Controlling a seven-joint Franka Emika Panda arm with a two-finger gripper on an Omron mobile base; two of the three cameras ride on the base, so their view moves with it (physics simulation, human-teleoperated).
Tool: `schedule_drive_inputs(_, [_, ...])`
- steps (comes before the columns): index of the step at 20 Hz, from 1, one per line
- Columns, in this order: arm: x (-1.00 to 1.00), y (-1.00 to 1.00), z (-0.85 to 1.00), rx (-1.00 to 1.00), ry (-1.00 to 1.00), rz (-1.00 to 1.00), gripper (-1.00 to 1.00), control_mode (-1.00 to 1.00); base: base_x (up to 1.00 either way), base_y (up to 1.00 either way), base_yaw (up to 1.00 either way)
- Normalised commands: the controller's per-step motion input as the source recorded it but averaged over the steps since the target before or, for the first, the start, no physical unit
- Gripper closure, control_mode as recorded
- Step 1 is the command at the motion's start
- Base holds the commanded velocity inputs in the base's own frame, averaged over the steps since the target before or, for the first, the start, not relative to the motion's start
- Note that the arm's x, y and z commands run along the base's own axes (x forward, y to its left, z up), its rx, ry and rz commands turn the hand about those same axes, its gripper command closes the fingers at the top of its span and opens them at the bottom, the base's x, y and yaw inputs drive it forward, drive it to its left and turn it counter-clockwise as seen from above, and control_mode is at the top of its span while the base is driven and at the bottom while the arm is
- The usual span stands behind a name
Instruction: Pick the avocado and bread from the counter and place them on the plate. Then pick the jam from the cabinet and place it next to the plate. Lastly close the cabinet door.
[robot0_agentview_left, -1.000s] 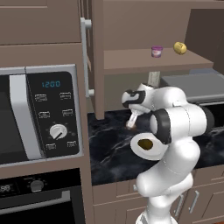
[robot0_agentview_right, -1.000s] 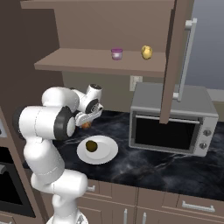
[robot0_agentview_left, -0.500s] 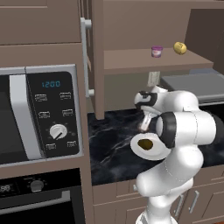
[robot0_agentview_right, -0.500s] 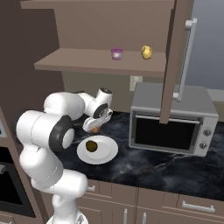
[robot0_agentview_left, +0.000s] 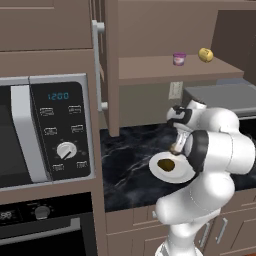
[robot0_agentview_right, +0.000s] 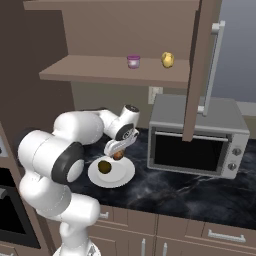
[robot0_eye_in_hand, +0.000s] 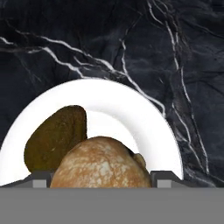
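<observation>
My gripper (robot0_agentview_right: 116, 152) is shut on the bread (robot0_agentview_right: 118, 155), a round orange-brown lump held just above the white plate (robot0_agentview_right: 122, 175). The hand view has the bread (robot0_eye_in_hand: 100, 168) between my fingertips, hanging over the plate (robot0_eye_in_hand: 131, 118). The dark olive avocado (robot0_eye_in_hand: 54, 138) lies on the plate's left part and also shows from the base (robot0_agentview_left: 166, 164). On the open cabinet's shelf stands the pink jam (robot0_agentview_right: 133, 61) jar with its purple lid. The cabinet door (robot0_agentview_right: 200, 65) stands open.
A yellow ball (robot0_agentview_right: 167, 60) sits on the shelf right of the jam. A grey toaster oven (robot0_agentview_right: 195, 140) stands on the black counter (robot0_eye_in_hand: 175, 65) right of the plate. A built-in microwave (robot0_agentview_left: 45, 130) and the other open door (robot0_agentview_left: 98, 65) are at the left.
The gripper, still shut on the bread, has swung sideways and down from beside the plate to over it. The avocado, jam and doors have not moved.
</observation>
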Motion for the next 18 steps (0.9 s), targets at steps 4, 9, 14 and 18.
schedule_drive_inputs(4, [-0.19, -0.40, -0.02, 0.00, 0.00, 0.00, 1.00, -1.00, 0.00, 0.00, 0.00])
schedule_drive_inputs(9, [-0.20, -0.15, -0.14, 0.00, 0.00, 0.00, 1.00, -1.00, 0.00, 0.00, 0.00])
schedule_drive_inputs(14, [-0.14, 0.00, -0.29, 0.00, 0.00, 0.00, 1.00, -1.00, 0.00, 0.00, 0.00])
schedule_drive_inputs(18, [-0.10, 0.00, -0.26, 0.00, 0.00, 0.00, 1.00, -1.00, 0.00, 0.00, 0.00])
